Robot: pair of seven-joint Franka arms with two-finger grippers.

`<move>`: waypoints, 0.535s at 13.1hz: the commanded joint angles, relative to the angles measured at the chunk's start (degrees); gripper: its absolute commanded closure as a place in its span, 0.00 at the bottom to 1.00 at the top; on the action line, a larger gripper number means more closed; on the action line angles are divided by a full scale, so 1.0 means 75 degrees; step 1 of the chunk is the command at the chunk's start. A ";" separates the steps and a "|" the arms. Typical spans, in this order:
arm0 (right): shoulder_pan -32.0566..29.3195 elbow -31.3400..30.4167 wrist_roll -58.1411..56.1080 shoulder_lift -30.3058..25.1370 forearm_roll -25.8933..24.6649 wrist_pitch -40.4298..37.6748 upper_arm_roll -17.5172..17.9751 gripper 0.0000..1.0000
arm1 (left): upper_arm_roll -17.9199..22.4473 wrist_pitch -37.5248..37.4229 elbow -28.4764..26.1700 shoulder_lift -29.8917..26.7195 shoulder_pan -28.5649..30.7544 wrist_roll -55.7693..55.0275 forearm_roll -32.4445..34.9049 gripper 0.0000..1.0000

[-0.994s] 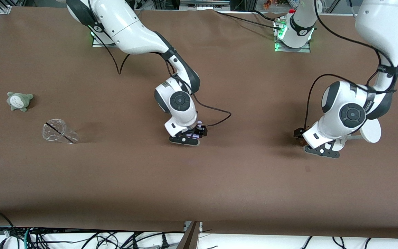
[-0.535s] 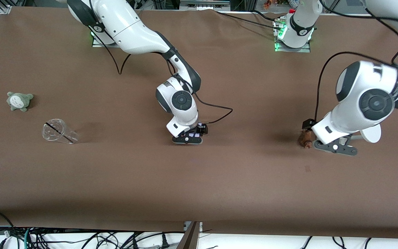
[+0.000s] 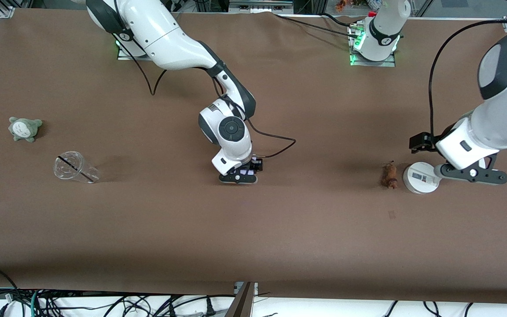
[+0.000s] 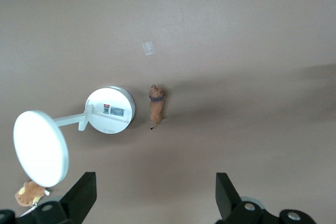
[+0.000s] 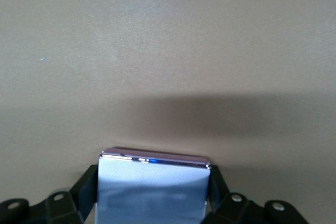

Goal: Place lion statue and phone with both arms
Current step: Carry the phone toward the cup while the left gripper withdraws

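Well, the right gripper (image 3: 238, 177) clamps the phone (image 5: 153, 190) low over mid-table; the left gripper (image 4: 152, 203) hangs spread wide and empty above the lion statue (image 3: 388, 175) and white stand (image 3: 420, 177).

The brown table (image 3: 148, 220) carries lion statue (image 3: 388, 175), white stand (image 3: 420, 177), cup (image 3: 74, 167), seemingly plastic, grey-green plush (image 3: 24, 128).

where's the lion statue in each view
Front view: the lion statue lies on the table, beside the white stand's round base, toward the left arm's end.
Left wrist view: the statue lies mid-picture, beside the same base.
Right wrist view: not in it.
Shared landmark: the white stand's base.
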 commanded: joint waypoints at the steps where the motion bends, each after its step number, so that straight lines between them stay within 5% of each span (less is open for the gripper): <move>1: -0.0209 0.0087 -0.0174 -0.0085 0.0002 -0.0128 -0.0024 0.71 | 0.0050 -0.0379 0.0601 0.0034 -0.0005 -0.0053 -0.0040 0.00; 4: -0.0630 0.0087 -0.1190 -0.0587 0.0025 -0.1179 -0.0024 0.71 | 0.0284 -0.0367 0.0567 -0.0140 0.0030 -0.0030 -0.0121 0.00; 6: -0.1005 0.0040 -0.2208 -0.1079 0.0025 -0.2232 -0.0070 0.71 | 0.0611 -0.0018 -0.0587 -0.1133 -0.0144 -0.0030 -0.0470 0.00; 7: -0.1332 -0.0146 -0.2863 -0.1360 0.0025 -0.2563 -0.0071 0.71 | 0.1297 0.0483 -0.1197 -0.1590 -0.0517 -0.0018 -0.0879 0.00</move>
